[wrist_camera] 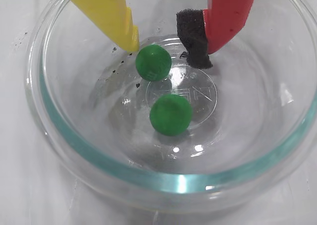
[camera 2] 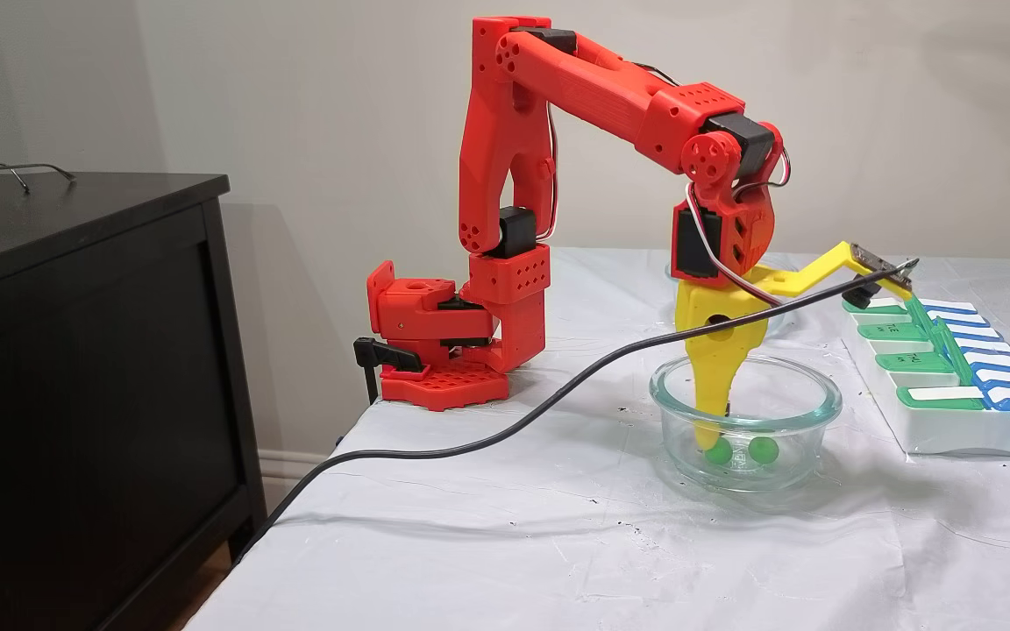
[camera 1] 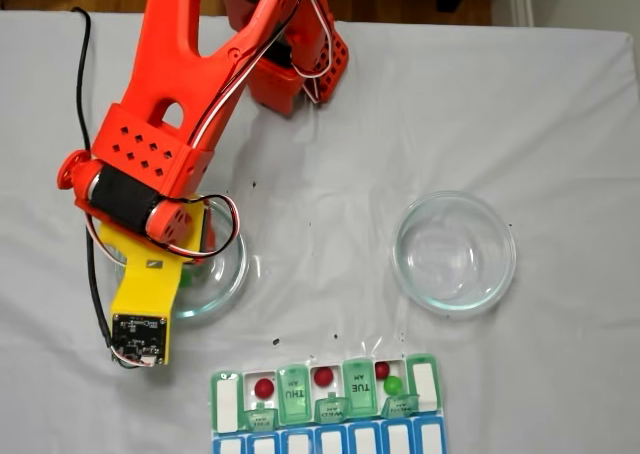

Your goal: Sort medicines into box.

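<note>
**Operator:** What is laid out, taken from the round clear glass dish [wrist_camera: 59, 136] under the arm?

**Technician:** The white-covered table [camera 1: 330, 174] is the largest item. The red jointed arm [camera 2: 593, 88] is mounted at its edge and is bent down over that dish. A second round clear glass dish [camera 1: 455, 254] is seen well to the right of the first in the fixed view from above. The rectangular pill organizer with translucent green lids [camera 1: 325, 399] is placed below and to the right of the first dish in that view; three dark red pills and one green pill are seen in its open compartments.

**Operator:** And the gripper?

**Technician:** The gripper [wrist_camera: 171, 49] is lowered inside the dish with its fingers spread. Nothing is pinched.

**Operator:** Where are the pills that are not yet sorted?

**Technician:** Two bright green ball-shaped pills are left on the dish floor. In the wrist view, the farther green pill [wrist_camera: 153, 62] is found touching or just beside the yellow fingertip [wrist_camera: 130, 39], with a gap left to the padded red fingertip [wrist_camera: 198, 46]. The nearer green pill [wrist_camera: 171, 114] is found outside the fingers, toward the camera. The farther pill is judged the likely pick; a closing that is slightly off may roll it away, since a ball has no long axis.
</note>
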